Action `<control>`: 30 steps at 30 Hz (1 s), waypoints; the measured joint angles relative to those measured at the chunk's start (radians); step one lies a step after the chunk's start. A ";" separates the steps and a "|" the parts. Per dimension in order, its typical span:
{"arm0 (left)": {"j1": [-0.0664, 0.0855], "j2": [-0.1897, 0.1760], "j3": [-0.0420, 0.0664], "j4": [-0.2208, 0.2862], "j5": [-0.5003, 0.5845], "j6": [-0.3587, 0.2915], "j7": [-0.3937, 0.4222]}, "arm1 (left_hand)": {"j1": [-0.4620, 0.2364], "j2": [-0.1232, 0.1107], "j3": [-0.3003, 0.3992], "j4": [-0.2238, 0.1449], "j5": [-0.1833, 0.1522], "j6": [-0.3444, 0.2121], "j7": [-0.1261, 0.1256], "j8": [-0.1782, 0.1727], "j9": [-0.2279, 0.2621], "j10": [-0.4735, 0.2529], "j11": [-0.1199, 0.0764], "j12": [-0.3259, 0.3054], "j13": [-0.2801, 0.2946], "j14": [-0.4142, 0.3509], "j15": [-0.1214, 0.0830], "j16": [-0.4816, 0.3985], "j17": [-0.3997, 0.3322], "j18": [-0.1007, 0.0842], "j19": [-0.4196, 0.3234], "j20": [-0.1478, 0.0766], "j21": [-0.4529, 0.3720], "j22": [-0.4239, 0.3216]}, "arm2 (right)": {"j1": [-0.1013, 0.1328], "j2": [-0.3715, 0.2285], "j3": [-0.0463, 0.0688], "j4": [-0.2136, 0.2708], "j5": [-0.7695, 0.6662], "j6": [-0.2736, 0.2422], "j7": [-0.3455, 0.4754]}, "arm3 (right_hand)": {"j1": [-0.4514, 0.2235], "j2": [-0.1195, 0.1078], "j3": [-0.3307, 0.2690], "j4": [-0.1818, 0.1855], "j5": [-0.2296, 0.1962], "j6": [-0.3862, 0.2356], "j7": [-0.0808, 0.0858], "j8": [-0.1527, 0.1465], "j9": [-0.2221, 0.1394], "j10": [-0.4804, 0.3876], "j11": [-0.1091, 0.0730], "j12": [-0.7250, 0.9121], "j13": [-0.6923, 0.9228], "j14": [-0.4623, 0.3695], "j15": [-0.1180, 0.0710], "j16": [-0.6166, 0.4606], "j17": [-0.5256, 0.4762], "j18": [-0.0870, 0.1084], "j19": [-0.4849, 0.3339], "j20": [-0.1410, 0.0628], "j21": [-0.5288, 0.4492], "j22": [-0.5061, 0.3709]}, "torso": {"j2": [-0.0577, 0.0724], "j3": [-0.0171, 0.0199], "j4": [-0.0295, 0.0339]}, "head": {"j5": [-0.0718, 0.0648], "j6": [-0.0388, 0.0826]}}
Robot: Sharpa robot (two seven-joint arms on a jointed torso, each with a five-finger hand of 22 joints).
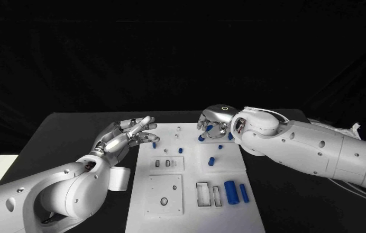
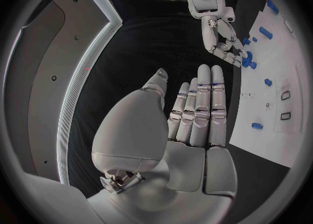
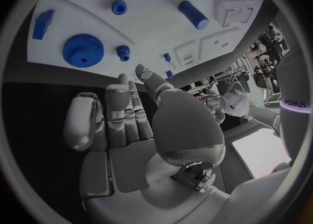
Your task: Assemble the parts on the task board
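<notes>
The white task board (image 1: 194,212) lies in the middle of the black table. Blue parts lie scattered on it: a large gear (image 3: 83,50) with a small gear (image 3: 122,52) beside it, a cylinder (image 3: 193,14), a knob (image 3: 118,7), and two long pieces (image 1: 230,185) near the front. My right hand (image 1: 216,123) hovers over the board's far end, fingers straight and apart, holding nothing; its fingertips (image 2: 231,52) hang close to the large gear (image 2: 247,60). My left hand (image 1: 126,135) floats at the board's left edge with flat, extended fingers (image 2: 199,104), empty.
Rectangular slots (image 1: 164,163) and a framed recess (image 1: 207,193) are set into the board. Small blue pegs (image 1: 181,150) stand near its middle. Bare black table (image 1: 69,132) stretches left of the board, with more to the right under my right arm.
</notes>
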 measured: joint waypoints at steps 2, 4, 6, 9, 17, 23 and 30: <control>0.000 0.000 0.000 0.000 0.001 0.001 -0.001 | -0.004 0.004 -0.003 0.003 0.000 0.000 0.000 0.000 0.000 0.000 0.000 0.000 0.000 0.000 0.000 0.000 0.001 0.000 0.000 0.000 0.000 0.000 | 0.000 0.000 0.000 0.000 -0.015 0.006 -0.007 | 0.000 -0.008 0.004 0.004 0.000 0.000 0.000 0.000 0.001 0.000 0.000 0.000 0.000 0.000 0.000 0.038 0.042 0.000 0.000 0.000 0.021 0.028 | 0.002 0.0000 0.0011 | 0.000 0.001; 0.001 0.000 0.000 0.000 0.002 0.002 -0.003 | -0.004 0.004 -0.006 0.000 0.000 0.000 0.000 -0.005 0.000 0.000 0.000 -0.004 -0.001 0.000 0.000 -0.004 0.002 0.000 -0.002 0.002 0.000 0.000 | 0.000 0.000 0.000 0.001 -0.027 0.011 -0.013 | 0.000 -0.008 0.005 0.009 0.000 0.000 0.000 0.000 0.001 0.000 0.000 0.000 0.000 0.000 0.000 0.056 0.061 0.000 0.000 0.000 0.031 0.042 | 0.003 0.0006 0.0022 | -0.001 0.001; 0.001 0.000 0.000 -0.002 0.004 0.003 -0.005 | -0.004 0.004 -0.006 0.000 0.000 -0.004 0.004 -0.005 0.000 -0.002 0.002 -0.006 -0.001 -0.004 0.004 -0.004 0.003 0.000 -0.004 0.004 0.000 0.000 | 0.000 0.000 0.000 0.002 -0.039 0.017 -0.020 | -0.005 -0.013 0.001 0.013 -0.005 0.000 0.000 0.000 0.001 0.000 0.000 0.000 0.000 0.000 0.000 0.074 0.081 0.000 0.001 0.001 0.043 0.058 | 0.005 0.0005 0.0033 | -0.001 0.003; 0.001 0.002 0.000 -0.003 0.006 0.004 -0.007 | -0.004 0.004 -0.006 0.000 0.000 -0.004 0.004 -0.005 0.000 -0.004 0.004 -0.006 -0.001 -0.007 0.000 -0.009 0.004 0.000 -0.004 0.004 0.000 0.000 | 0.000 0.003 0.000 0.002 -0.053 0.025 -0.026 | -0.001 -0.017 0.002 0.017 -0.012 0.000 0.000 0.000 0.001 0.000 0.000 0.000 0.000 0.000 0.000 0.079 0.085 -0.015 0.006 0.006 0.056 0.081 | 0.008 0.0010 0.0043 | -0.003 0.004; 0.001 0.003 0.000 -0.003 0.009 0.007 -0.014 | -0.008 0.008 -0.009 -0.003 0.000 -0.004 0.004 -0.009 0.000 -0.004 0.004 -0.009 -0.001 -0.010 0.003 -0.011 0.005 0.000 -0.007 0.007 0.000 0.000 | 0.000 0.014 0.000 -0.012 -0.072 0.046 -0.034 | 0.005 -0.023 0.009 0.027 -0.018 -0.014 0.003 0.000 0.001 -0.030 0.003 0.000 -0.003 0.000 0.000 0.084 0.080 -0.015 0.006 0.006 0.062 0.087 | 0.014 0.0013 0.0068 | -0.003 0.003; 0.001 0.001 0.000 -0.001 0.011 0.007 -0.018 | -0.008 0.008 -0.009 -0.002 0.000 -0.004 0.004 -0.009 0.000 -0.004 0.004 -0.015 -0.001 -0.010 0.003 -0.015 0.006 0.000 -0.007 0.007 0.000 0.000 | 0.000 0.021 0.000 -0.026 -0.077 0.061 -0.036 | 0.006 -0.023 0.017 0.035 -0.021 -0.014 0.003 0.000 0.000 -0.039 0.007 0.000 -0.004 0.003 0.003 0.089 0.079 -0.015 0.006 0.006 0.066 0.087 | 0.017 0.0012 0.0082 | -0.002 0.002; 0.001 0.001 0.000 0.001 0.012 0.008 -0.022 | -0.008 0.008 -0.008 -0.002 0.000 -0.004 0.004 -0.009 0.000 -0.004 0.004 -0.015 -0.001 -0.010 0.003 -0.015 0.006 0.000 -0.011 0.004 0.000 0.000 | -0.001 0.031 0.000 -0.039 -0.080 0.077 -0.037 | 0.018 -0.010 0.029 0.046 -0.045 -0.014 0.003 0.000 0.000 -0.043 0.004 0.000 -0.004 0.003 0.003 0.093 0.079 -0.015 0.002 0.009 0.066 0.087 | 0.024 0.0001 0.0123 | -0.006 0.004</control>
